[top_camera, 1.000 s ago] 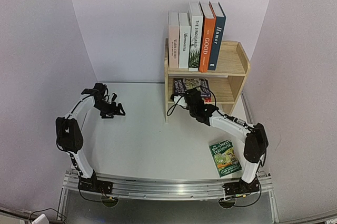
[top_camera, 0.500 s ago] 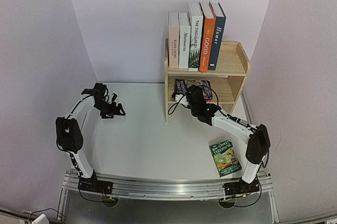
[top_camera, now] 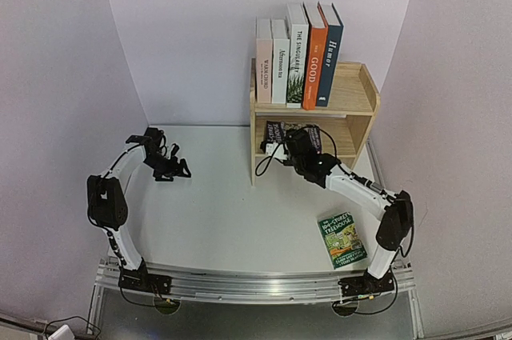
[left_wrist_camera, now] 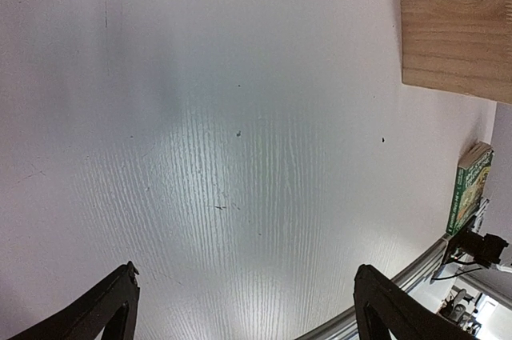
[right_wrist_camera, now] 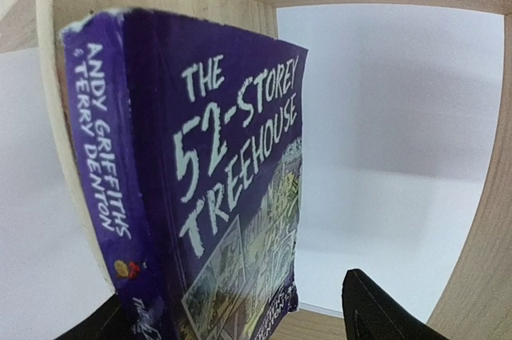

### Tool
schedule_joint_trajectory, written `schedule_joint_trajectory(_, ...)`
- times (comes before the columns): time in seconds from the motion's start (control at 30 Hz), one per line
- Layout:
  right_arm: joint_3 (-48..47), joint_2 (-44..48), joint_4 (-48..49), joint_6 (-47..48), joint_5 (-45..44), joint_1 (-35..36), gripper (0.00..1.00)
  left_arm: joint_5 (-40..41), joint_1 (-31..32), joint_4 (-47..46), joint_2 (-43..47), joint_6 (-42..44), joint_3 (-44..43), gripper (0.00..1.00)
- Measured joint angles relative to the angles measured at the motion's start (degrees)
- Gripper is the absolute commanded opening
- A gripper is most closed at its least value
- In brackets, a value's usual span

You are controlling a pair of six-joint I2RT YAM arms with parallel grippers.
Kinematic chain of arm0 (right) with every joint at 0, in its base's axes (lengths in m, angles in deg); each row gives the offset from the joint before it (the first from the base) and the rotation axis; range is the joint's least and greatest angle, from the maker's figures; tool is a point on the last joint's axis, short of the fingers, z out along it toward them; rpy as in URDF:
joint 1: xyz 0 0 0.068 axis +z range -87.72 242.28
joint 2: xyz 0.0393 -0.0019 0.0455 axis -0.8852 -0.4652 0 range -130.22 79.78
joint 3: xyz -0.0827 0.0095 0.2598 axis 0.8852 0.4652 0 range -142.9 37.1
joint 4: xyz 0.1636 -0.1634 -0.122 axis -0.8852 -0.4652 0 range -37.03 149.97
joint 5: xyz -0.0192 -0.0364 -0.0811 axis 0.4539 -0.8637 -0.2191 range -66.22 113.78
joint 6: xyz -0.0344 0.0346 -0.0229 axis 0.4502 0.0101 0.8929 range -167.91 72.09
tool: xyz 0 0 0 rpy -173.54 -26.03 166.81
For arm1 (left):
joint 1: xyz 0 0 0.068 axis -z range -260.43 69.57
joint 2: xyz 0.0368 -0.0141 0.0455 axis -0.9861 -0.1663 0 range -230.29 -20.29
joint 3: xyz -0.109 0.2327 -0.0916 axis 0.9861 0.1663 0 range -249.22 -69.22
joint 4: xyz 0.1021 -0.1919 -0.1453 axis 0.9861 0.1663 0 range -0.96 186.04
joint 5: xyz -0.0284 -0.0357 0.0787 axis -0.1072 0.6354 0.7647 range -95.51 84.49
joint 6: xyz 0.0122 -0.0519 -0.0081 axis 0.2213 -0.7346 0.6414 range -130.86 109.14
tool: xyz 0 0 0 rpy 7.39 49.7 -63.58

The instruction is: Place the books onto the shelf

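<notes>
I find the right pincer (top_camera: 292,142) released, fingers (right_wrist_camera: 376,308) either side of the purple book (right_wrist_camera: 224,188) at the shelf's (top_camera: 352,100) lower-tier left end. The left pincer (left_wrist_camera: 244,276) hangs released above the surface (left_wrist_camera: 240,116).

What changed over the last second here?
The right claw pushed slightly deeper into the lower tier of the shelf and opened, letting go of the purple book there. The left claw, the green book on the table and the five top books stayed put.
</notes>
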Motion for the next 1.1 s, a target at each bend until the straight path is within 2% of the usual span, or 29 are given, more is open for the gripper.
schedule_joint_trajectory(0.17, -2.03, 0.0, -6.05, -3.72, 3.71, 0.02, 0.91, 0.0, 0.0, 0.08, -0.07, 0.25, 0.0, 0.93)
schedule_joint_trajectory(0.5, -1.21, 0.83, -10.21, -8.6, 5.07, 0.71, 0.96, -0.39, 0.0, 0.47, -0.07, 0.36, 0.0, 0.93)
schedule_joint_trajectory(0.67, 0.0, 3.82, -11.06, -13.52, 1.03, 6.36, 0.96, -0.55, 0.0, 0.47, -0.07, 0.38, 0.41, 0.93)
schedule_joint_trajectory(0.77, 0.04, 6.47, -12.38, -20.22, -0.56, 11.25, 0.95, -0.6, 0.0, 0.6, -0.07, 0.4, 1.19, 0.93)
schedule_joint_trajectory(0.87, 2.16, 10.84, -14.96, -32.26, -0.3, 13.48, 0.95, -0.68, 0.0, 0.93, -0.07, 0.5, 1.21, 0.93)
schedule_joint_trajectory(0.97, 6.1, 16.27, -18.28, -44.08, 0.68, 12.73, 0.98, -1.09, 0.0, 1.03, -0.07, 0.85, 1.21, 0.93)
schedule_joint_trajectory(1.1, 9.79, 20.65, -20.51, -61.89, 1.8, 9.86, 0.95, -1.59, 0.0, 1.43, -0.07, 1.26, 1.21, 0.92)
